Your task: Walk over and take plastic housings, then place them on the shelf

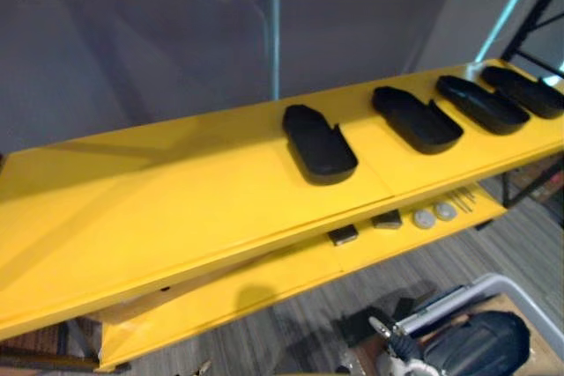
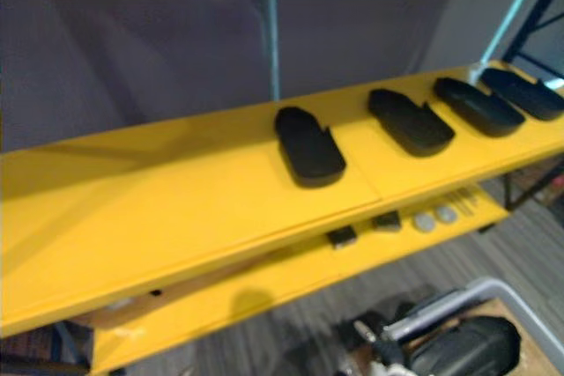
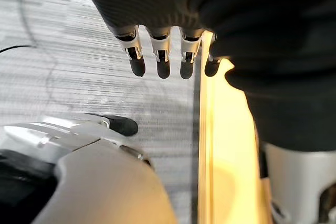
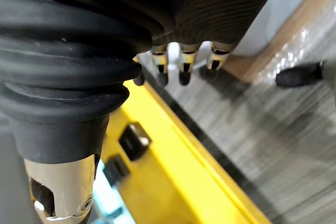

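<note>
The housings on the shelf are judged light and stiff, best gripped across the long sides. The left hand and right hand are held slack, empty.

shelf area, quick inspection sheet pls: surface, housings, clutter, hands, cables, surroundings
surface: yellow top shelf, glossy
job's things: four black housings in a row on its right half
clutter: two black blocks and two grey discs on the lower shelf
hands: left hand and right hand both open, holding nothing
cables: thin black one on the floor
surroundings: grey floor, metal post behind the shelf
</note>
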Tool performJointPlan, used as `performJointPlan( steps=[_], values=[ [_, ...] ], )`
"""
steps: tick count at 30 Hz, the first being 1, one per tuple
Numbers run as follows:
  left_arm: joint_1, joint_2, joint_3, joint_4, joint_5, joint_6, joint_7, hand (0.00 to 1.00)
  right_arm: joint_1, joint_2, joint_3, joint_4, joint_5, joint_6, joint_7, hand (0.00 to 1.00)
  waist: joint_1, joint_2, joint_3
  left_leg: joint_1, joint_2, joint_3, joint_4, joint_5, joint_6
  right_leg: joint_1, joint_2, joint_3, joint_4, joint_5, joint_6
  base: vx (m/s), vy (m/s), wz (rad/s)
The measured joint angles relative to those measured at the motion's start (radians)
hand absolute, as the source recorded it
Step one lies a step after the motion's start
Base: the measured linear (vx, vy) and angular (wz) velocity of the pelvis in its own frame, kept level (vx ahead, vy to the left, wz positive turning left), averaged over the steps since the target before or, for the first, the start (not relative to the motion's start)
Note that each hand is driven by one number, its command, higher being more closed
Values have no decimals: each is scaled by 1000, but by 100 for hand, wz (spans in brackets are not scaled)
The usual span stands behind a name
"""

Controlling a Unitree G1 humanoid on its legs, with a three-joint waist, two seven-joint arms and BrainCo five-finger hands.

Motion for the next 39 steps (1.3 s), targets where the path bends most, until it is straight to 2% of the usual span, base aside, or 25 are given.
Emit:
performJointPlan(
  steps=[2,4,5,10,12,13,14,15,16,17,19,22,23,24,25,27,28,29,30,31,32,34,35,36,39],
  values=[
    [-16,12,-35,0,40,0,-20,0,27,-7,28,-18,-4,-26,18,0,-23,-3,-1,-2,0,27,22,-19,-2,-21,2,34,2,4,2,53,33,-53],
    [-37,16,-49,-1,90,1,-37,0,54,-6,55,-48,-24,-32,21,0,-23,-4,-1,-3,0,32,33,-35,2,-41,10,78,1,19,4,67,23,-112],
    [-100,28,-171,-1,218,0,-78,0,92,-3,157,-108,-128,-56,41,0,-50,-7,-2,-6,4,54,114,-122,12,-76,28,191,-5,46,2,62,49,-149],
    [-134,-1,-230,0,213,0,-101,0,112,-4,192,-118,-158,-60,41,0,-71,-20,-8,-8,4,51,142,-146,13,-86,34,211,-14,53,-5,60,18,-41],
    [-136,-4,-226,-3,150,1,-94,0,95,-12,230,-117,-205,-77,42,0,-62,-26,-8,-121,12,-99,357,-180,72,-129,40,252,23,51,-7,17,-200,-64],
    [-136,-1,-211,-5,132,-2,-89,0,72,-35,260,-113,-210,-91,41,0,-40,-20,2,-182,-3,-219,487,-212,101,-143,49,300,41,48,-13,-62,-111,-98],
    [-137,-7,-205,-5,136,-5,-84,0,62,-50,268,-111,-209,-101,39,0,-32,-7,13,-185,-21,-287,512,-236,114,-146,60,327,43,46,-16,-81,122,-149],
    [-126,-32,-202,-4,154,-6,-74,0,42,-80,275,-102,-196,-107,32,0,-7,50,17,-174,-37,-390,513,-296,119,-162,94,384,45,57,1,-55,134,-127],
    [-123,-40,-196,-4,170,-7,-73,0,33,-95,276,-98,-195,-110,23,0,-6,73,16,-160,-36,-418,501,-320,106,-170,115,405,44,66,16,-89,211,-148],
    [-133,-41,-199,1,222,-4,-72,0,24,-99,276,-100,-195,-121,4,0,-16,82,24,-140,-50,-407,468,-346,111,-200,124,458,57,83,36,-93,121,-93],
    [-149,-25,-218,8,251,-2,-73,0,38,-97,282,-116,-195,-139,-5,0,-21,62,39,-123,-68,-369,443,-353,123,-243,134,483,86,120,14,-152,65,-125],
    [-152,24,-218,0,253,0,-50,0,60,-97,304,-233,-196,-143,3,0,-34,15,81,-74,-78,-251,417,-354,135,-254,150,410,52,223,-49,-174,-62,-150],
    [-146,48,-214,0,214,7,-29,0,65,-100,308,-274,-198,-155,21,0,-37,0,87,-65,-64,-176,406,-346,143,-263,149,288,41,174,-148,-212,-12,-161],
    [-138,56,-202,0,182,14,-19,0,64,-110,308,-281,-201,-168,36,0,-38,15,90,-52,-30,-110,391,-335,135,-291,150,132,109,109,-169,-191,17,-150],
    [-128,56,-197,0,176,15,-17,0,64,-113,309,-283,-202,-171,38,0,-40,23,89,-50,-15,-92,388,-332,132,-295,153,80,138,102,-175,-56,30,-122],
    [-84,61,-174,-9,174,15,-12,0,59,-125,329,-290,-228,-188,39,0,-40,51,89,-45,28,-39,396,-321,127,-257,156,-90,278,60,-235,195,8,-112],
    [-68,64,-165,-18,174,14,-14,0,59,-126,354,-309,-238,-188,37,0,-24,24,86,-62,1,-41,439,-315,139,-235,147,-107,233,73,-193,125,-14,-115],
    [-68,67,-156,-17,174,16,-15,0,48,-121,373,-322,-240,-189,35,0,-16,8,96,-96,-17,-79,477,-303,175,-228,141,-75,184,119,-167,-194,-274,-114],
    [-68,63,-137,-14,174,13,-12,0,21,-123,390,-331,-248,-201,35,0,5,41,92,-165,-7,-196,424,-284,210,-219,171,-20,70,204,-145,-131,-232,-102],
    [-68,56,-135,-14,173,7,-12,0,-15,-120,391,-324,-267,-199,35,0,22,53,111,-140,12,-170,401,-267,130,-223,160,-92,178,99,-180,-166,-286,-79],
    [-53,56,-138,-15,170,8,-13,0,-23,-119,390,-332,-275,-202,25,0,16,80,103,-145,38,-165,374,-244,116,-220,105,-183,341,-52,-173,56,-8,-40],
    [-22,62,-130,-23,152,1,-18,0,-37,-113,394,-334,-276,-204,10,0,30,82,92,-125,63,-151,337,-214,89,-170,20,-233,442,-133,-157,218,21,-32],
    [7,77,-113,-31,151,1,-25,0,-51,-112,415,-346,-276,-204,-10,0,48,59,78,-135,74,-134,335,-205,74,-131,-24,-227,400,-118,-131,294,-33,-54],
    [25,92,-97,-32,149,1,-29,0,-56,-104,421,-360,-276,-204,-23,0,49,28,73,-149,80,-131,334,-195,52,-121,-16,-213,348,-104,-67,128,-154,-40],
    [48,64,-53,-16,143,-10,-32,0,-72,-126,426,-424,-274,-203,-87,0,64,23,73,-139,127,-86,274,-152,-12,-72,66,-230,162,-79,-37,10,-295,-47]
  ],
)
